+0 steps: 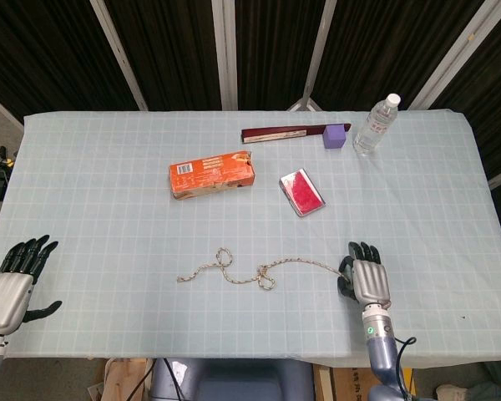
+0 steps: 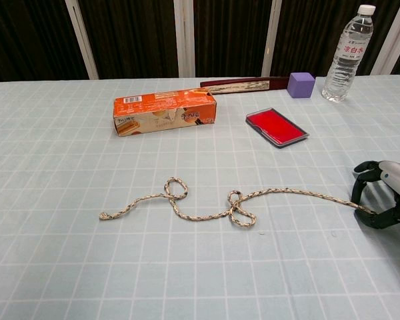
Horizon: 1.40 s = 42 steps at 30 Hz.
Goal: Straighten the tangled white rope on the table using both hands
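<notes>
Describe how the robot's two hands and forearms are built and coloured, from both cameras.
Both hands have a silver-grey metal back plate and black fingers. The right hand sits on a bluish-grey cylindrical wrist with a small green round mark, and a dark cable loops beside the forearm below it. In the chest view its black fingers and silver back show at the frame's edge. The left hand looks the same; its forearm is mostly cropped.
</notes>
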### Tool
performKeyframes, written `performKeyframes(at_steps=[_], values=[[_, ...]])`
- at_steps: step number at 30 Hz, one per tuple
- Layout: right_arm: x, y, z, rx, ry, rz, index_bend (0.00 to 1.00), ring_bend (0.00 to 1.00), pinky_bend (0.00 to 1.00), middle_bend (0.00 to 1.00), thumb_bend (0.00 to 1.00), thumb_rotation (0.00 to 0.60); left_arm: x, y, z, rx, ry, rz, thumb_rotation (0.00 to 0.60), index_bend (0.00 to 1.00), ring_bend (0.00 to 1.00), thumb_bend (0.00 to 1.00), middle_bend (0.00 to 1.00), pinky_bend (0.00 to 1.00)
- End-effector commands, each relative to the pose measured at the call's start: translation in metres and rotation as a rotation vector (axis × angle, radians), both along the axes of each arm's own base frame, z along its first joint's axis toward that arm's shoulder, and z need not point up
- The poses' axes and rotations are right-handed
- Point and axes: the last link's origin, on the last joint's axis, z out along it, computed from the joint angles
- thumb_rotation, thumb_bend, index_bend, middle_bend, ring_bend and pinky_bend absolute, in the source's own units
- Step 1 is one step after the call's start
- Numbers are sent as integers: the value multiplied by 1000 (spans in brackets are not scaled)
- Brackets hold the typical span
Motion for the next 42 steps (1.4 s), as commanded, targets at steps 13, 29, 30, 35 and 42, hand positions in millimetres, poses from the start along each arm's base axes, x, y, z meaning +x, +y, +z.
performKeyframes(at_steps=[13,29,30,35,42], values=[[3,3,0,5,-17,-1,556,0,0,158,478,600,0,0,0,2,1,-1,600,0,0,1,0,0],[12,2,26,-4,-5,50,577,0,0,167,492,600,11,11,-7,-41,67,-33,600,13,0,1,0,0],[12,2,29,-5,-1,54,577,0,0,167,492,600,12,12,-8,-46,70,-33,600,23,0,1,0,0],[8,1,44,-4,27,63,577,0,0,166,492,600,29,24,-17,-103,56,-17,600,92,0,31,0,0],[5,4,59,-6,14,69,577,0,0,167,492,600,56,46,-36,-196,61,-2,600,233,0,123,0,0]])
